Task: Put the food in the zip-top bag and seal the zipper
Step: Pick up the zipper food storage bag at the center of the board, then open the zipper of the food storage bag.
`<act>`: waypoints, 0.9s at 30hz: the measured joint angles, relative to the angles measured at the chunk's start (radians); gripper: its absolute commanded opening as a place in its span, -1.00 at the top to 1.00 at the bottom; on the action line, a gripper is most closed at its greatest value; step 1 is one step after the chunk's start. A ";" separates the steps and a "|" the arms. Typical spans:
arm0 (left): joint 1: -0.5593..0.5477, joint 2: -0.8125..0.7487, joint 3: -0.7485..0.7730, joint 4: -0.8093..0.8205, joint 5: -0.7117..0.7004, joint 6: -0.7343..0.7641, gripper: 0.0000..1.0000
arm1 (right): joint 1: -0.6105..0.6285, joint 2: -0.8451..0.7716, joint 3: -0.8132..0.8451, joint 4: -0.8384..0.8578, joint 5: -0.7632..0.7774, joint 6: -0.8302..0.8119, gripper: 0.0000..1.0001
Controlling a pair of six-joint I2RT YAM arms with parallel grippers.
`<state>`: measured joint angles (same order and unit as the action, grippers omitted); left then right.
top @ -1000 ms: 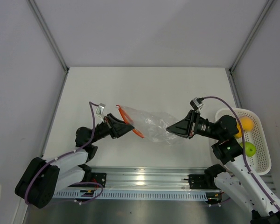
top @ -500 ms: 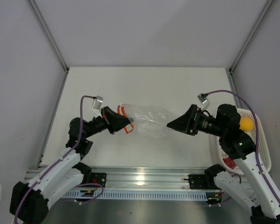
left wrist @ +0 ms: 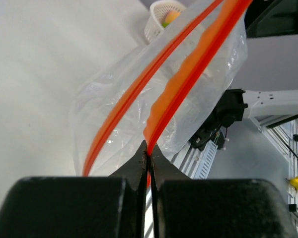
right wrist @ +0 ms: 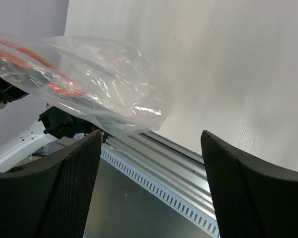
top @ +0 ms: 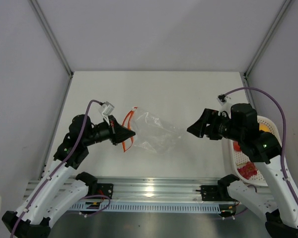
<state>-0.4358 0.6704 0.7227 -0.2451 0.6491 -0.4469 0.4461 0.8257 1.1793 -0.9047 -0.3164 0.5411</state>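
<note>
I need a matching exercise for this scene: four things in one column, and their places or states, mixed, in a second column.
1. left gripper
2. right gripper
3. white plastic mesh basket
4. clear crinkly plastic zip-top bag

A. open, holding nothing
B. between the two grippers
C. shut on the thin orange-red zipper strip
D. at the right edge of the table, small toy fruits inside

Pairs: 1-C, 2-A, 3-D, 4-B.

Right end effector (top: 190, 130): off bag (top: 156, 135), now open, withdrawn rightward. Left end effector (top: 130, 134): now clamped on zipper (top: 127, 118); bag sits further left.
</note>
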 measured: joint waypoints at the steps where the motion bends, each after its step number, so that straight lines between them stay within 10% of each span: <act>1: 0.000 0.002 0.003 -0.037 -0.008 0.008 0.99 | 0.000 0.000 0.016 -0.015 0.018 -0.011 -0.64; 12: -0.037 0.003 0.062 -0.227 -0.126 -0.009 0.99 | 0.098 0.034 0.092 -0.031 0.064 -0.006 -0.51; 27: -0.192 0.082 0.114 -0.270 -0.396 -0.095 0.99 | 0.634 0.424 0.338 0.148 0.358 0.077 -0.20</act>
<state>-0.6273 0.7521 0.8364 -0.5156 0.2531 -0.5419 1.0801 1.2499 1.5169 -0.7567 0.0414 0.6178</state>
